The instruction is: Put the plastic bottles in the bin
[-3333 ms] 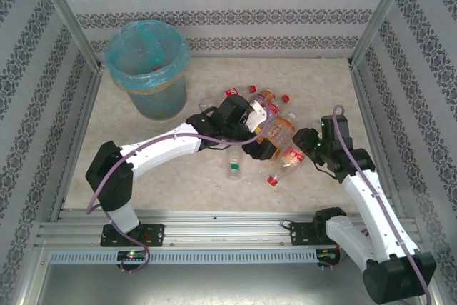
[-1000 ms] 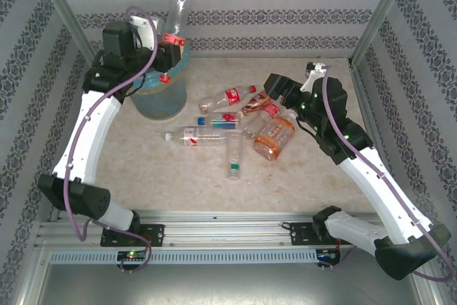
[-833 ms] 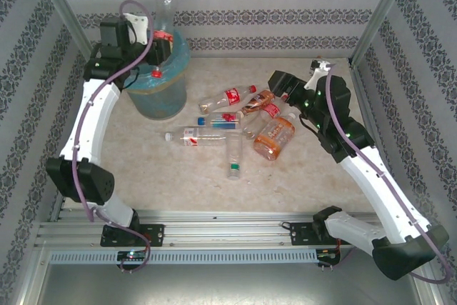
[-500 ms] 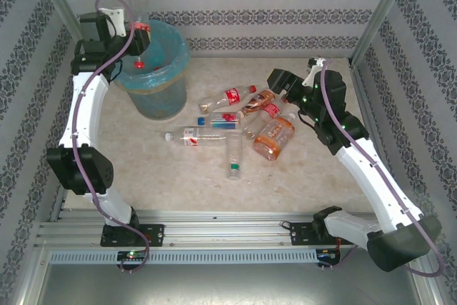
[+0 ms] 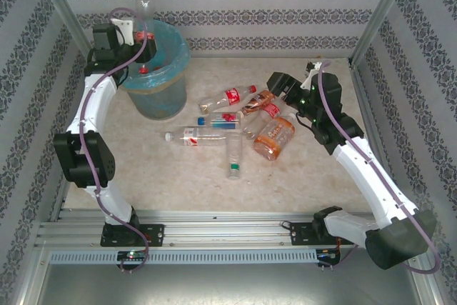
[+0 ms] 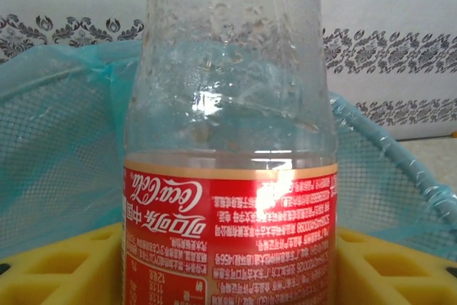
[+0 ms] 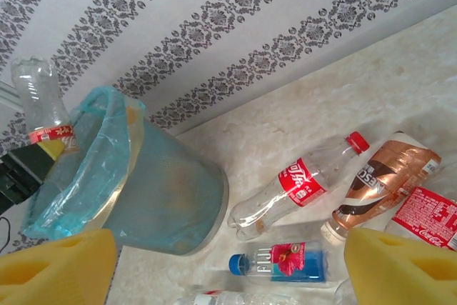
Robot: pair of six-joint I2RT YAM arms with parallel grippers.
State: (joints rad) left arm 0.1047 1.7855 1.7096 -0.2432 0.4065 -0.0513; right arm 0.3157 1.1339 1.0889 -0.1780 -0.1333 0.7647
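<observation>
Top external scene: pale tabletop boxed in by patterned walls.
Left arm: stretched up to the far left corner, with its wrist at the bin's left rim.
Right arm: bent over the right half, with its wrist above the right end of the bottle cluster.
Bin: upright in the far left corner, with a blue bag folded over its rim.
Cluster: bottles lying on their sides mid-tabletop, just right of the bin and apart from it.
Orange bottle: at the right end of the cluster, the bulkiest one.
Cola bottle: clear with a red label and red cap, nearest the bin on the far side.
Brown bottle: just right of the cola bottle.
Clear bottle: at the left end of the cluster, lying across the tabletop.
Blue-cap bottle: between the cola bottle and the clear bottle.
Green-cap bottle: nearest the arm bases, cap toward them.
Held bottle: clear with a red label, standing base up over the bin's open mouth.
Left end effector: pinching the held bottle at its label, with yellow pads against both sides.
Right end effector: spread wide with nothing between its pads, hovering above the cluster.
</observation>
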